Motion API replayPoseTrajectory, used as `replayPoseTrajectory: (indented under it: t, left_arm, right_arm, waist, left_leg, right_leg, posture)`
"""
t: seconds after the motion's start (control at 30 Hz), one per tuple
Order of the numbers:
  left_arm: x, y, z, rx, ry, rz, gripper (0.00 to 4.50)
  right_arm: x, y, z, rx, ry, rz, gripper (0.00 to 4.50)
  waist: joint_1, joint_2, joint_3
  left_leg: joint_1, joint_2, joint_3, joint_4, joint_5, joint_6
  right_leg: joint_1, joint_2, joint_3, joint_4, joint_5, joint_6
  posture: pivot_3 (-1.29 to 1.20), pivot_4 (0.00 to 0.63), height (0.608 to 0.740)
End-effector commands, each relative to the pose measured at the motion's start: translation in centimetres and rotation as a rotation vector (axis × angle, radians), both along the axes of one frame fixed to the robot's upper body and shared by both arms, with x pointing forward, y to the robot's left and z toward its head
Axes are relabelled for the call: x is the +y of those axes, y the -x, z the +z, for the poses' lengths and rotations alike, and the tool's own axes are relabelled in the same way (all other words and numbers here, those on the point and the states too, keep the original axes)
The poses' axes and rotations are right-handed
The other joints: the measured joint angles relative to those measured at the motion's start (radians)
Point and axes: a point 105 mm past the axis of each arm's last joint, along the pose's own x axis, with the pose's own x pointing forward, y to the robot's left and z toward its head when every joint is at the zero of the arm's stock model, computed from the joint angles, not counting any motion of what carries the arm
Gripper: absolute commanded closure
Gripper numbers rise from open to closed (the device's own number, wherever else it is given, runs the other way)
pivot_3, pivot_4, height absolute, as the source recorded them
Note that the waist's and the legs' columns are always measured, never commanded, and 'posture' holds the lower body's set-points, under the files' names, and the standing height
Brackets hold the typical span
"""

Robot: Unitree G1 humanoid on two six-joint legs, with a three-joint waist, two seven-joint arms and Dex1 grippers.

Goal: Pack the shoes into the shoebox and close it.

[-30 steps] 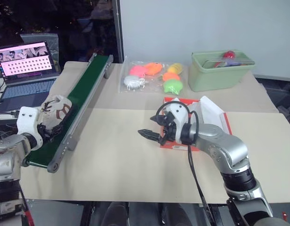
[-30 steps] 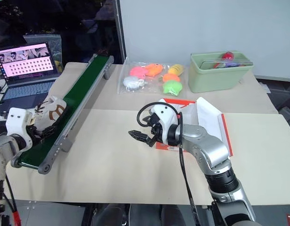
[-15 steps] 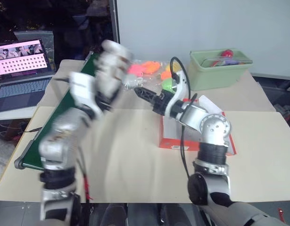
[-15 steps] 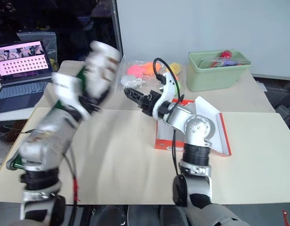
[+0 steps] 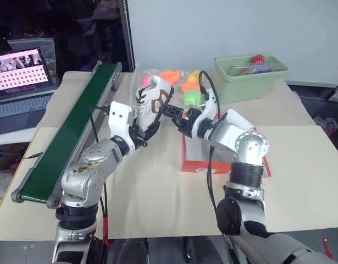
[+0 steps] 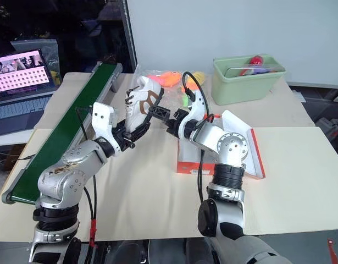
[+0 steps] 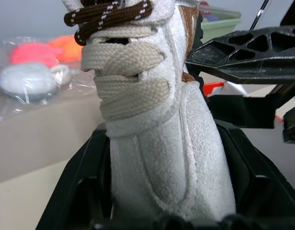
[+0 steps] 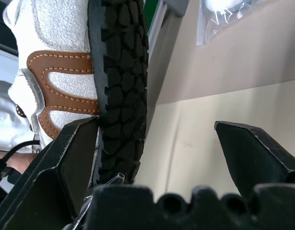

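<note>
A white sneaker with brown trim and laces, one of the shoes [image 5: 152, 94], hangs toe-down above the table's middle. My left gripper [image 6: 131, 130] is shut on its lower part, and its black fingers [image 7: 73, 191] hug both sides of the shoe [image 7: 157, 143]. My right gripper [image 6: 156, 114] stands open at the shoe's black tread sole [image 8: 121, 86]. The sole lies just inside one of its fingers [image 8: 51, 167], with a wide gap to the other. The orange-red shoebox [image 6: 189, 165] sits open under my right arm, its white-lined lid [image 6: 241, 147] leaning back.
A green conveyor belt [image 5: 70, 137] runs along the table's left side, with a laptop [image 5: 20, 82] beyond it. Bagged bright soft toys [image 5: 174, 78] and a pale green bin [image 5: 248, 77] stand at the back of the beige table [image 5: 152, 187].
My left arm swung from the conveyor to the table's middle, carrying the shoe upward. My right gripper lifted off the shoebox, rolled, and now brackets the shoe's sole. The camera also shifted.
</note>
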Motion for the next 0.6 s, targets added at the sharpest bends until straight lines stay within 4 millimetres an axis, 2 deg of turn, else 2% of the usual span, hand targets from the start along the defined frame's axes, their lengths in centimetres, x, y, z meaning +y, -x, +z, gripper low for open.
replayPoseTrajectory:
  t: [0.03,0.17,0.3,0.6]
  left_arm:
    - [-2.7,0.9,1.1,-0.046,0.007,-0.141,1.96]
    - [-2.2,0.3,1.0,-0.032,0.018,-0.119,1.96]
    - [0.0,-1.2,0.3,-0.001,0.017,-0.012,1.96]
    - [-2.6,0.0,0.9,-0.037,0.002,-0.129,1.96]
  right_arm:
    - [4.2,1.3,4.1,-0.066,-0.159,0.111,0.0]
    - [4.3,1.9,4.9,-0.078,-0.203,0.144,0.0]
    - [2.7,1.8,3.9,-0.087,-0.142,0.113,0.0]
    - [3.2,2.0,3.5,-0.089,-0.121,0.115,0.0]
  waist:
    - [0.001,0.0,0.0]
    - [0.001,0.0,0.0]
    - [0.0,0.0,0.0]
    - [0.001,0.001,0.0]
  left_leg:
    - [0.0,0.0,0.0,0.0,0.0,0.0]
    - [0.0,0.0,0.0,0.0,0.0,0.0]
    - [0.0,0.0,0.0,0.0,0.0,0.0]
    - [-0.001,0.0,0.0,0.0,0.0,0.0]
  right_leg:
    - [0.0,0.0,0.0,0.0,0.0,0.0]
    - [0.0,0.0,0.0,0.0,0.0,0.0]
    - [0.0,0.0,0.0,0.0,0.0,0.0]
    - [0.0,0.0,0.0,-0.001,0.0,0.0]
  posture:
    - [0.0,0.15,0.729]
    - [0.0,0.15,0.729]
    - [0.0,0.15,0.729]
    - [0.0,0.15,0.729]
